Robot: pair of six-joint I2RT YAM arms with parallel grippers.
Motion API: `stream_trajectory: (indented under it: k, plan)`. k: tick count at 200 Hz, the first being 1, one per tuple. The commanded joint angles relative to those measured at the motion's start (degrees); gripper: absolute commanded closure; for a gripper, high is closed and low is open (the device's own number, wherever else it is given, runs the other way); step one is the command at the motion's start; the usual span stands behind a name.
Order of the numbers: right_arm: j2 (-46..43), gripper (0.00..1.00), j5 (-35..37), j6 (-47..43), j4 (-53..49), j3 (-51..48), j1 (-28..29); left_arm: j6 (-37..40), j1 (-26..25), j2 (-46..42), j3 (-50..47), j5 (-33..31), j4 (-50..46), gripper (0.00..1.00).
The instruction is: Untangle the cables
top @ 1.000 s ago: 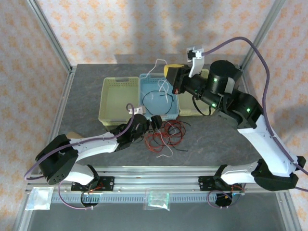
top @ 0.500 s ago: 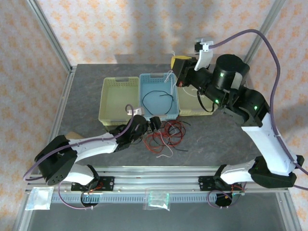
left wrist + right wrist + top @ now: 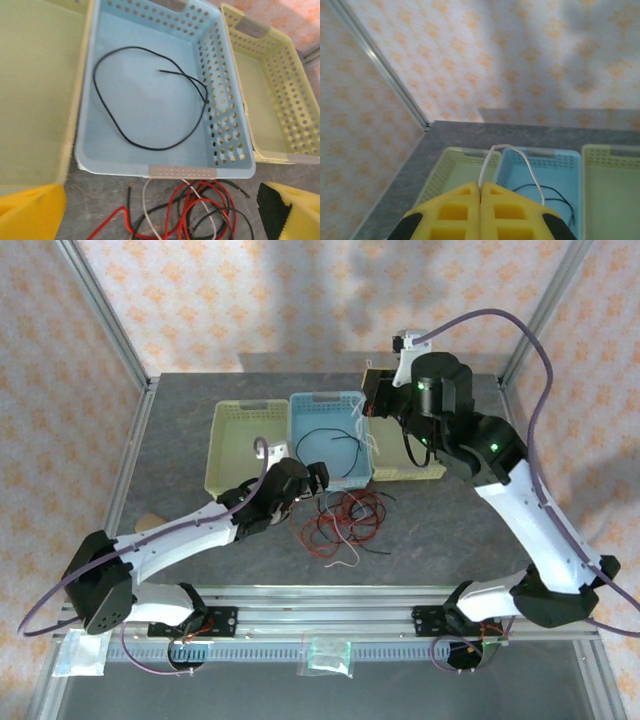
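In the top view, the cables (image 3: 345, 520) lie as a loose red, black and white tangle on the tabletop (image 3: 450, 530), just in front of the blue basket (image 3: 300, 403). One black cable (image 3: 330, 440) already rests inside the basket in an open loop. These wires look light, thin and limp, and pulling one will probably drag its neighbours. A single strand at a free end or an outer loop seems the best place to pinch. The left gripper (image 3: 317, 476) hangs low over the tangle's far edge, its arm stretched forward along the tabletop. The right gripper (image 3: 368, 400) is raised over the baskets' far side, with a white cable (image 3: 371, 440) dangling beneath it.

In the left wrist view, the jaws are spread wide with nothing between them. The tangle lies below them and the blue basket just ahead.

In the right wrist view, the jaws are pressed together, pinching the white cable. It arches up from the tips and falls toward the blue basket.
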Motion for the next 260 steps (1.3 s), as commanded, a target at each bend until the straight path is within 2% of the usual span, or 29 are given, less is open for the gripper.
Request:
stream_trajectory:
  k: [1, 20, 65, 82, 109, 148, 181, 225, 260]
  plan:
    - [0.35, 1.00, 0.32, 2.52, 1.21, -1.50, -2.34, 2.66, 0.75, -2.54, 2.55, -5.72, -11.49, 0.01]
    - [1.24, 1.00, 0.63, 2.92, 0.57, -2.36, -4.72, 5.13, 1.26, -4.07, 4.37, -6.68, -14.07, 0.01]
    - [3.47, 1.00, 0.60, 1.82, 0.21, -3.36, -9.67, 14.49, 2.35, -4.05, 10.06, -2.38, -11.73, 0.01]
    - [4.23, 1.00, 0.26, 1.09, 1.50, -3.90, -11.53, 13.10, 2.34, -3.28, 11.44, -3.53, -10.87, 0.01]
    - [5.88, 1.00, -1.05, 0.35, 4.26, -5.30, -14.59, 13.31, 2.34, -2.08, 12.17, -0.36, -6.95, 0.01]
    - [10.14, 1.00, -5.56, 0.20, 6.47, -6.16, -19.91, 16.50, 2.35, -0.42, 9.67, 11.13, 6.02, 0.01]
    - [13.66, 1.00, -5.17, 0.02, 7.33, -7.06, -23.01, 14.19, 2.28, 4.15, 11.66, 16.29, 8.72, 0.00]
    - [17.32, 1.00, -5.08, 0.13, 7.89, -9.47, -26.65, 13.05, 1.66, 9.05, 12.58, 17.82, 11.42, 0.01]
    - [20.19, 1.00, -5.21, 0.61, 8.27, -11.41, -28.72, 11.89, 0.97, 13.26, 15.28, 18.50, 10.13, 0.01]
